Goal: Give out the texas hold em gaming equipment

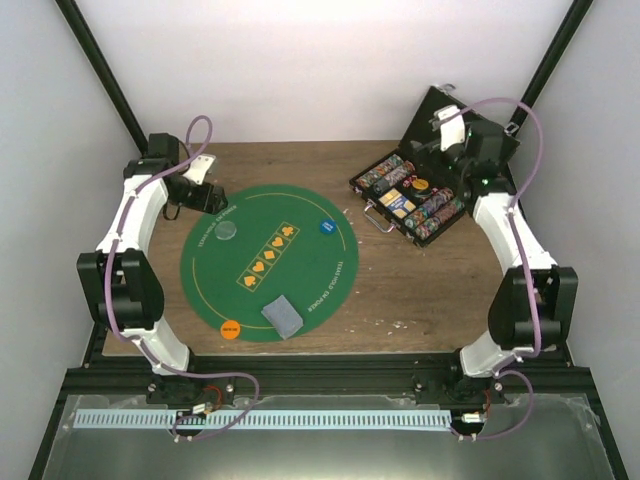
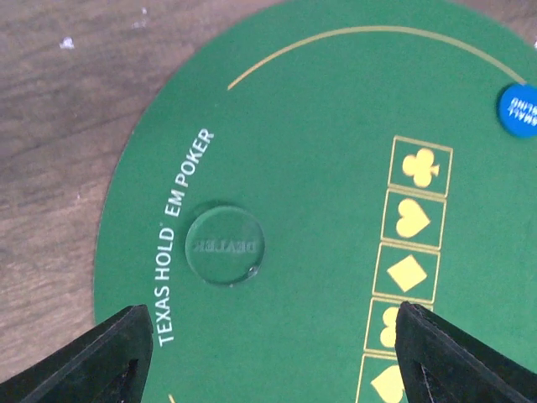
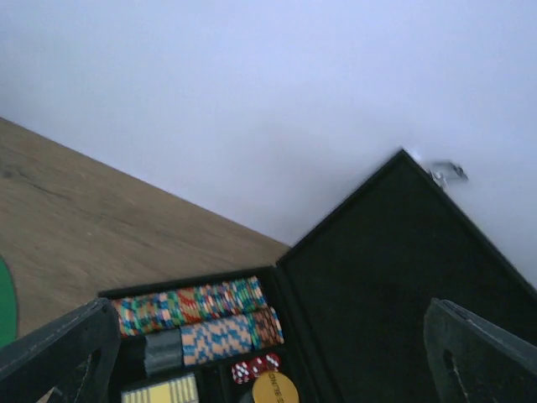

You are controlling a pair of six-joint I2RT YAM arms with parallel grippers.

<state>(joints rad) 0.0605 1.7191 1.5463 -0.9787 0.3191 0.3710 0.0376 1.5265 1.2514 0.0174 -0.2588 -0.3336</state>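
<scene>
Now, left arm: reaching from the left side over the far-left part of the green mat (image 1: 300,290), wrist camera looking down on the felt.
Left claw (image 2: 268,344): spread wide, gripping nothing, hanging above the clear dealer disc (image 2: 225,243).
Right arm: stretched toward the far right corner, wrist above the black case (image 1: 440,110).
Right claw (image 3: 268,357): fingers far apart, nothing between them, over the open case and facing its raised lid.
Poker chips (image 3: 189,306): packed on edge in rows inside the case, none on the mat.
Cards (image 1: 282,315): one grey-blue stack lying on the near part of the mat, near the orange disc (image 1: 230,327) and to its right.
Orange disc: flat at the mat's near-left edge.
Blue disc (image 1: 326,227): flat on the mat's far right part, beyond the row of yellow suit boxes.
Dealer disc: flat on the mat's far left part, beside the white lettering.
Counter (image 1: 420,290): brown wood, mat on the left, case at the far right, the two apart.
</scene>
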